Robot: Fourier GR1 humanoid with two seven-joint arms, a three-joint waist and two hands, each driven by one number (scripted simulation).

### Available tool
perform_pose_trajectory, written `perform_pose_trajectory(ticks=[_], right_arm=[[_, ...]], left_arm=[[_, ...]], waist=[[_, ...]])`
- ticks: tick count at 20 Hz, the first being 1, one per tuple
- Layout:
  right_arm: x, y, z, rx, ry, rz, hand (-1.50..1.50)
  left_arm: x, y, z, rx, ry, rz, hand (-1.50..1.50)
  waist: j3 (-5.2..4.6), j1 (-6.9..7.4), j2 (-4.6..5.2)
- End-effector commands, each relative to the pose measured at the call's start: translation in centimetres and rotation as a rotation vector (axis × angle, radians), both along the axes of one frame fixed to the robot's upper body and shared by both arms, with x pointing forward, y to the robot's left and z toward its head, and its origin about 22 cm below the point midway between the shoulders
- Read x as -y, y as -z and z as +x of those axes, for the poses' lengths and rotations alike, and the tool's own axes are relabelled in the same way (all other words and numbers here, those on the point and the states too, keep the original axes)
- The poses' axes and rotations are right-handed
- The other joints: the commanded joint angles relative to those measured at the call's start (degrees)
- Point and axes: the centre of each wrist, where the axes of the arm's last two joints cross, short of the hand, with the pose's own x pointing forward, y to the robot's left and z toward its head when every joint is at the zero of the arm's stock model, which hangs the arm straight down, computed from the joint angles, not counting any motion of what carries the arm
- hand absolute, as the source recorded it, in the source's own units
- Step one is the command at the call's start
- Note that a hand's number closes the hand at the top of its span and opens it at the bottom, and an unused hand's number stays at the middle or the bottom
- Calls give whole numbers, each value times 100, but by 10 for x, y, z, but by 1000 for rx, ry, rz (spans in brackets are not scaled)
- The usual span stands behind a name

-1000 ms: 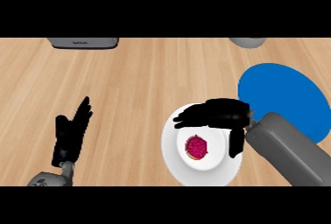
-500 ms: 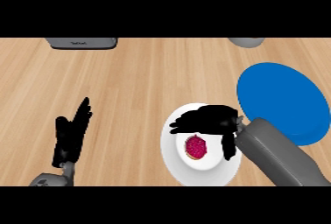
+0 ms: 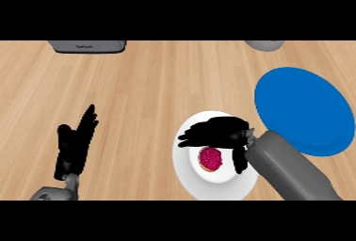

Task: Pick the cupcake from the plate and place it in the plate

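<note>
**Right hand spread over the white plate, cupcake under it**

Right hand [image 3: 215,134] hovers over the white plate [image 3: 208,188] with its fingers [image 3: 189,139] stretched out wide toward the view's left and its thumb [image 3: 240,162] hanging toward the near edge. It holds nothing, and neither fingers nor thumb are curled round anything. Its grey forearm [image 3: 292,174] comes in from the lower right corner.

Counted: one cupcake, two plates, two hands, two grey things at the far edge of the counter [image 3: 160,84].

The single cupcake [image 3: 211,159] sits on the white plate, in the open gap between the fingers and the thumb, its far edge meeting the black of the hand. Its pink top faces up. Seen from above it is an oval, with its long axis running from the far side to the near side of the counter.

The second plate, the blue plate [image 3: 303,110], lies just to the right of the white one and farther back, with nothing on it.

The left hand [image 3: 75,143] rests open at the lower left, fingers straight and pointing away, well apart from both plates.

At the far edge a grey box [image 3: 87,45] shows at the left and a grey round thing [image 3: 264,45] at the right, both cut off by the view.
</note>
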Motion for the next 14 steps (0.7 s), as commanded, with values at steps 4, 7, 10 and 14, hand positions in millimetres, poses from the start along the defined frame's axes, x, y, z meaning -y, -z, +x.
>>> perform_pose_trajectory(ticks=[4, 7, 10, 14], right_arm=[[-28, 29, -4, -43, -26, -1, -150], [-8, 10, 7, -32, -27, -46, -150], [-17, 24, 10, -48, -37, -40, -150], [-20, 41, 4, 10, -91, 2, 150]], left_arm=[[18, 1, 1, 6, -7, 24, 0], [9, 1, 16, -5, -14, -10, 0], [2, 5, 14, 12, 5, 5, 0], [-5, 3, -19, -4, -11, 9, 0]], waist=[[1, 8, 6], [0, -16, 3], [0, 0, 8], [2, 48, 1]])
